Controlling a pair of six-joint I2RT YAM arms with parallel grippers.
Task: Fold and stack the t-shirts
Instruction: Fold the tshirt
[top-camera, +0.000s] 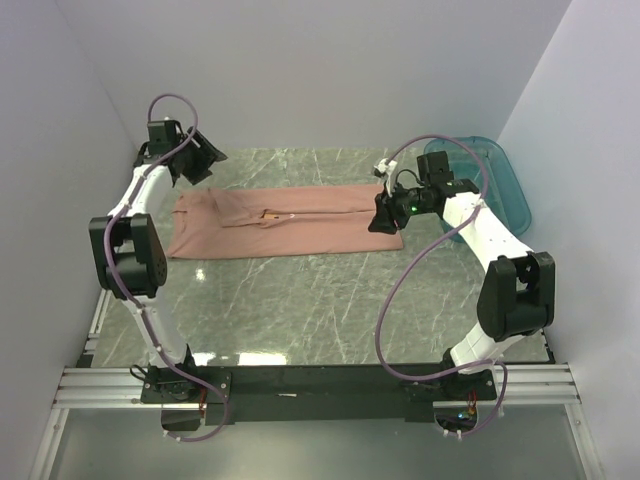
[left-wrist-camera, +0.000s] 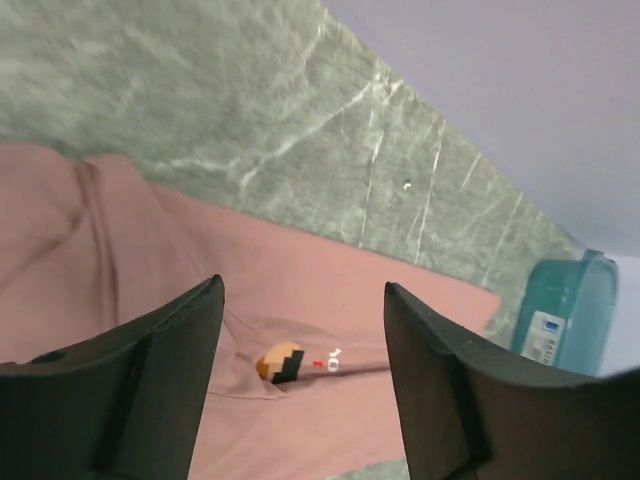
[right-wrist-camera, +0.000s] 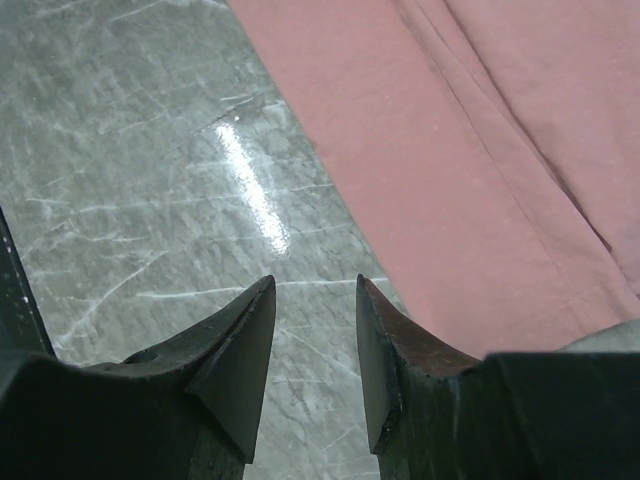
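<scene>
Table (top-camera: 300, 310) is carrying one salmon-pink t-shirt (top-camera: 285, 222), which is lying flat along the far edge, running from near the far-left corner towards the far-right corner. The garment is showing lengthwise folds, and a small part of its pixel print (left-wrist-camera: 280, 362) is peeking out at a fold. Left gripper (top-camera: 203, 160) is hovering over the far-left corner above the shirt's left end; its jaws are standing wide apart and holding nothing. Right gripper (top-camera: 386, 220) is hovering over the shirt's right end, its fingers narrowly parted with nothing between them, one finger over bare table and the other over the hem. A teal tub (top-camera: 497, 182) is resting at the far-right corner, just beyond the shirt.
</scene>
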